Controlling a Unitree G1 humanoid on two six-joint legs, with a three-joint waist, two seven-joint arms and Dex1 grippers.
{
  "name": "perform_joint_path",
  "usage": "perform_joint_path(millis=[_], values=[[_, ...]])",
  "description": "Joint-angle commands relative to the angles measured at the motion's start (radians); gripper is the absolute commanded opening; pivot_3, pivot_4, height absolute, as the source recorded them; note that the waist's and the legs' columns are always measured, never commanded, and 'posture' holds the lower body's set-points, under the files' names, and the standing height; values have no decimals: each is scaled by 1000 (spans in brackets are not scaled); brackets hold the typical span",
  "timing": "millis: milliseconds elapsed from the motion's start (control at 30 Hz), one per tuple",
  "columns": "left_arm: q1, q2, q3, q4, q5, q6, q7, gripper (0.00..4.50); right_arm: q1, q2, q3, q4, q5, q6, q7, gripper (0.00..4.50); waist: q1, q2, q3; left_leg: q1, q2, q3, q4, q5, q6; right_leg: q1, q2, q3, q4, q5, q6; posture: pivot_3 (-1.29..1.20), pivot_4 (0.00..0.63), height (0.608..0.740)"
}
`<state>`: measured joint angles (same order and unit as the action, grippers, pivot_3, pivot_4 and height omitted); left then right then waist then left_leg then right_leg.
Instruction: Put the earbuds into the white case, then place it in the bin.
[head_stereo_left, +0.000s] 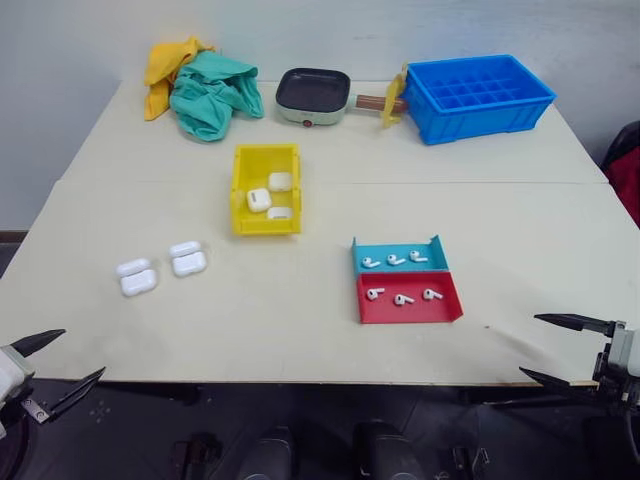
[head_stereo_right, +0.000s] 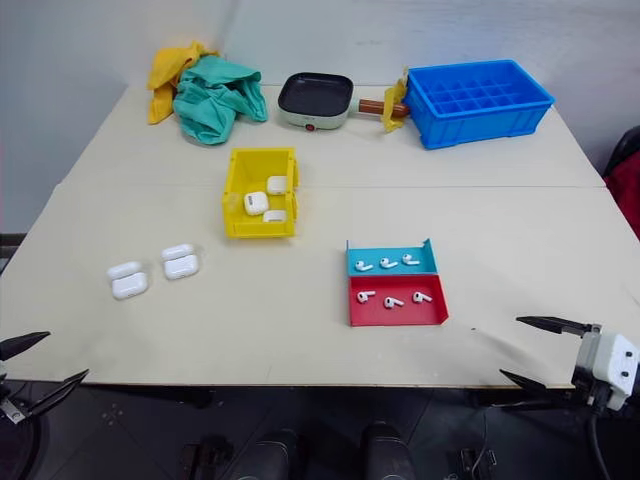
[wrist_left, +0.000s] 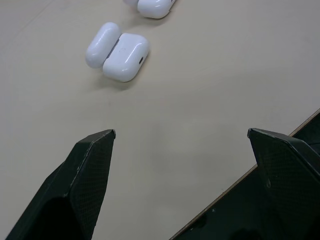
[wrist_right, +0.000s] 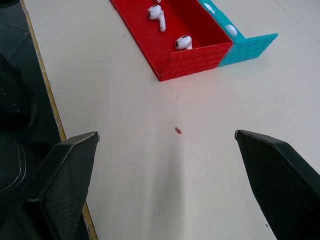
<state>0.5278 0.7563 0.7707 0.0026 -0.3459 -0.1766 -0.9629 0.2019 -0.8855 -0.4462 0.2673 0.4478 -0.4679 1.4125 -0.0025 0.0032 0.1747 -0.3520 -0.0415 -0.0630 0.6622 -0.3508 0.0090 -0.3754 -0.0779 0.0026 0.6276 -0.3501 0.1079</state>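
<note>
Several earbuds lie in two small trays right of centre: three in the teal tray (head_stereo_left: 398, 258) and three in the red tray (head_stereo_left: 404, 297). Two white cases (head_stereo_left: 136, 276) (head_stereo_left: 187, 258) lie on the table at the left with their lids swung open. The yellow bin (head_stereo_left: 243, 190) stands mid-table and holds three more white cases (head_stereo_left: 259, 199). My left gripper (head_stereo_left: 82, 352) hovers open at the near left table edge, a short way from the nearer case (wrist_left: 118, 51). My right gripper (head_stereo_left: 530, 345) is open at the near right edge, apart from the red tray (wrist_right: 165, 55).
A big blue gridded crate (head_stereo_left: 478, 95) stands at the far right, with a small dark pan (head_stereo_left: 313, 95) beside it. Green (head_stereo_left: 210, 90) and yellow (head_stereo_left: 165, 70) cloths are heaped at the far left. A tiny red speck (wrist_right: 178, 130) lies on the table before my right gripper.
</note>
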Motion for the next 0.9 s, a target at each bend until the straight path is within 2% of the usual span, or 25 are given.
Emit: perform_joint_path(millis=[33, 233, 300, 367, 500, 633, 767, 900], values=[[15, -18, 29, -62, -62, 37, 5, 4458, -5, 0, 14, -46, 17, 31, -6, 4500, 0, 0, 0, 0, 0, 0, 0, 0, 0, 0, 0, 0, 0, 0, 0, 0, 150, 740], [45, -40, 85, -128, -143, 185, 41, 4458, -78, 69, 44, -158, 136, 110, -18, 4500, -2, 0, 0, 0, 1, 0, 1, 0, 0, 0, 0, 0, 0, 0, 0, 0, 150, 740], [81, -64, 139, -183, -240, 409, 149, 4458, -115, 126, 55, -213, 193, 128, -37, 4500, -3, 0, 0, 0, 1, 0, 1, 0, -1, 0, 1, 0, 0, 0, 0, 0, 150, 740], [86, -104, 195, -222, -306, 523, 248, 4458, -150, 177, 76, -263, 226, 148, -58, 4500, -6, 0, 0, 0, 1, 0, 1, -1, 0, 0, 1, 0, 0, 0, 0, 0, 150, 740], [102, -205, 272, -283, -372, 668, 426, 4458, -239, 298, 118, -330, 213, 115, -144, 4500, -1, 0, 0, 0, 1, 0, 2, -1, 0, 0, 1, 0, 1, 0, 0, 0, 150, 740], [121, -264, 304, -353, -401, 786, 562, 4458, -277, 345, 162, -363, 220, 50, -67, 4500, 7, -1, 0, 0, 0, -1, 2, -1, 0, 0, 0, 0, 1, 0, 0, 0, 150, 740], [101, -257, 308, -467, -468, 931, 693, 4458, -315, 360, 181, -299, 216, -32, 16, 4500, 15, -3, -1, 0, 0, -2, 2, -1, 0, 1, 0, -1, 1, 0, 0, 0, 150, 740], [1, -191, 305, -615, -644, 1106, 886, 4458, -347, 351, 180, -205, 228, -55, 80, 4500, 21, -3, -1, 0, 0, -3, 4, 0, -1, 1, 0, -1, 2, 0, 0, 0, 150, 740]])
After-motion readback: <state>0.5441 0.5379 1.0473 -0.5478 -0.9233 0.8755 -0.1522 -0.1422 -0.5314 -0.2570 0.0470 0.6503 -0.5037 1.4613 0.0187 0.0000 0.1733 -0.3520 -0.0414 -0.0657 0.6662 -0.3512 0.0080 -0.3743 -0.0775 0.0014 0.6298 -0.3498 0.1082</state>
